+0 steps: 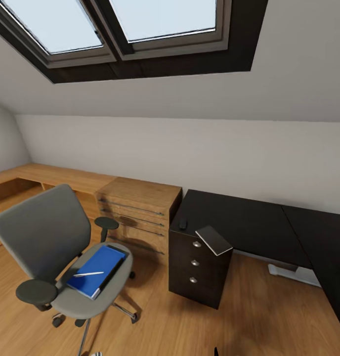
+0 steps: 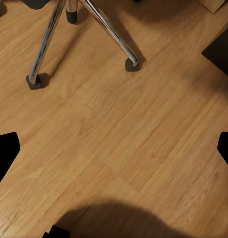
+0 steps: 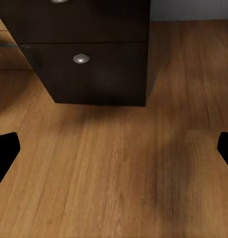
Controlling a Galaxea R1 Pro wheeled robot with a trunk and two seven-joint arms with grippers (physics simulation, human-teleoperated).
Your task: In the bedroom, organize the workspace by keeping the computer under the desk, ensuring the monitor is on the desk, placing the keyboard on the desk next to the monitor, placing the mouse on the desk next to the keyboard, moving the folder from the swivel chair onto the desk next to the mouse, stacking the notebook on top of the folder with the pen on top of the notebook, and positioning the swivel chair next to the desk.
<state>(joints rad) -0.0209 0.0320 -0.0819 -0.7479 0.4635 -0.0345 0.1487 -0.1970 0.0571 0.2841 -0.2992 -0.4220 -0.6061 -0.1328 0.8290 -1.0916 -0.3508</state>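
The grey swivel chair (image 1: 41,230) stands on the floor left of the black desk (image 1: 249,222). On its seat lies the blue folder (image 1: 105,261), and the white pen (image 1: 88,273) rests on the folder. A grey notebook (image 1: 214,240) sits tilted on the desk corner above the dark drawer unit (image 1: 197,274). A small black mouse (image 1: 183,224) lies on the desktop near it. My left gripper (image 2: 114,148) hangs open over the floor by the chair's chrome legs (image 2: 111,32). My right gripper (image 3: 114,148) is open in front of the drawer unit (image 3: 94,74). Monitor, keyboard and computer are out of view.
A light-wood cabinet (image 1: 140,207) stands between chair and desk, and a low wooden shelf (image 1: 46,175) runs along the wall. The desk's white pedestal foot (image 1: 293,273) rests on the wood floor (image 1: 249,316). Skylights (image 1: 115,24) are set in the sloped ceiling.
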